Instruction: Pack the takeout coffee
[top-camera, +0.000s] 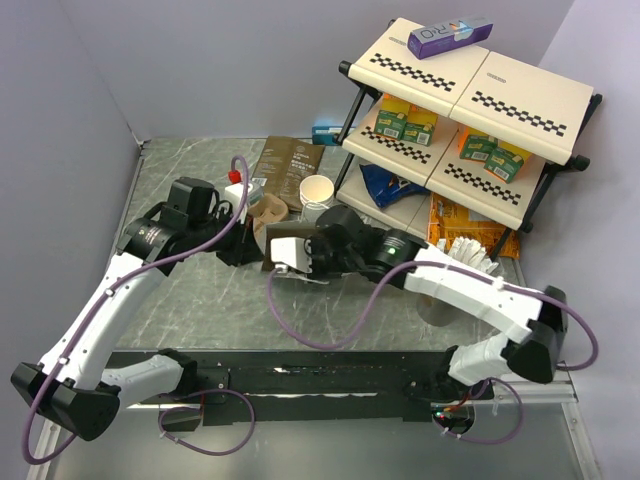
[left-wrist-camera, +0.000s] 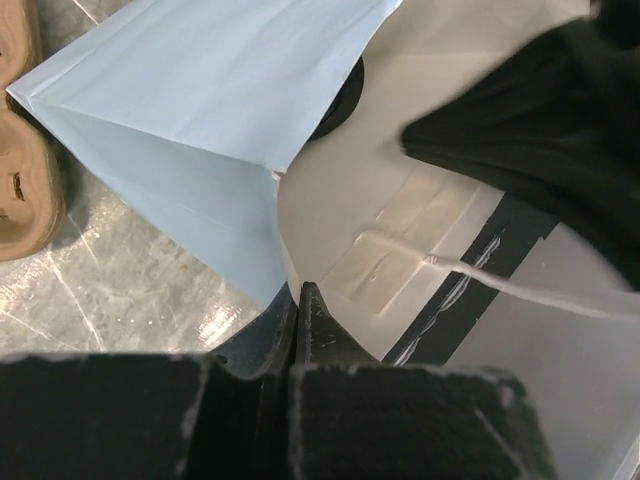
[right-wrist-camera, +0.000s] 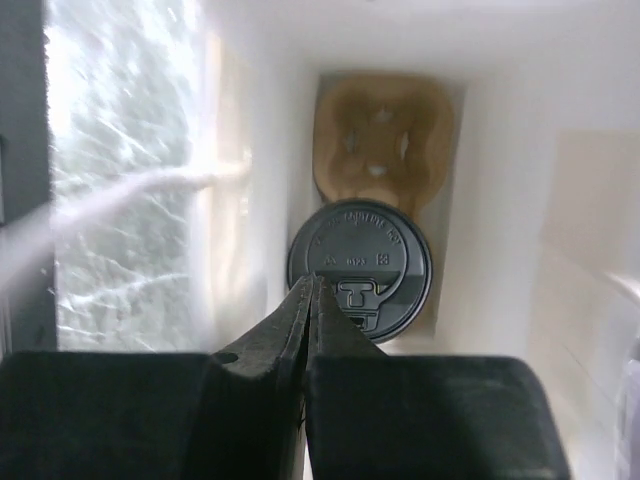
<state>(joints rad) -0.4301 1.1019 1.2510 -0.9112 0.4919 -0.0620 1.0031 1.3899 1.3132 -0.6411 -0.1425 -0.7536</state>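
Observation:
A takeout cup with a black lid (right-wrist-camera: 360, 265) sits inside a white paper bag (right-wrist-camera: 500, 200). A brown pulp carrier (right-wrist-camera: 380, 150) lies deeper in the bag behind it. My right gripper (right-wrist-camera: 312, 285) is shut, and its tips are just in front of the lid's left edge with nothing visible between them. My left gripper (left-wrist-camera: 296, 292) is shut on the bag's edge (left-wrist-camera: 285, 235). In the top view the bag (top-camera: 292, 248) lies between both grippers, the left gripper (top-camera: 243, 252) at its left side. The right gripper (top-camera: 300, 262) reaches into it.
An open white cup without a lid (top-camera: 317, 193) stands behind the bag. A brown carrier (top-camera: 268, 212) and a dark coffee pouch (top-camera: 285, 165) lie to its left. A shelf rack (top-camera: 470, 110) with boxes fills the back right.

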